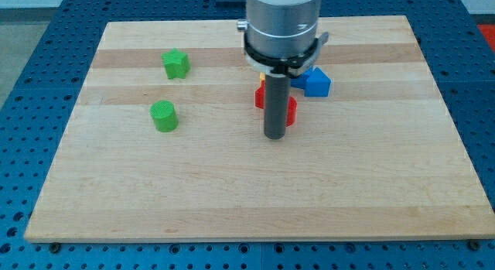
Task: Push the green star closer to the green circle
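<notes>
The green star lies on the wooden board at the view's upper left. The green circle lies just below it, a short gap apart. My tip rests on the board near the middle, well to the right of both green blocks. It stands right in front of a red block, which the rod partly hides.
A blue block lies to the upper right of the red block, partly under the arm's head. A sliver of yellow shows behind the rod. The board's edges border a blue perforated table.
</notes>
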Controlling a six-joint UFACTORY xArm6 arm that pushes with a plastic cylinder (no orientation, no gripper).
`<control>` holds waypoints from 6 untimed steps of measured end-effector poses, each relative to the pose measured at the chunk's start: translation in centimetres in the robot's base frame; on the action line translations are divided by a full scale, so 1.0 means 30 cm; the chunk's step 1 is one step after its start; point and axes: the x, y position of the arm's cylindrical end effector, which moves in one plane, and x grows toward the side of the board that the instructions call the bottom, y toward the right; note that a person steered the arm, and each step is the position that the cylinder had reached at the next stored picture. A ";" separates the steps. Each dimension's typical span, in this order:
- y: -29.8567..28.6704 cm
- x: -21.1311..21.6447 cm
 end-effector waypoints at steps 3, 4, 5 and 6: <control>-0.207 -0.070; -0.236 -0.109; -0.252 -0.110; -0.255 -0.110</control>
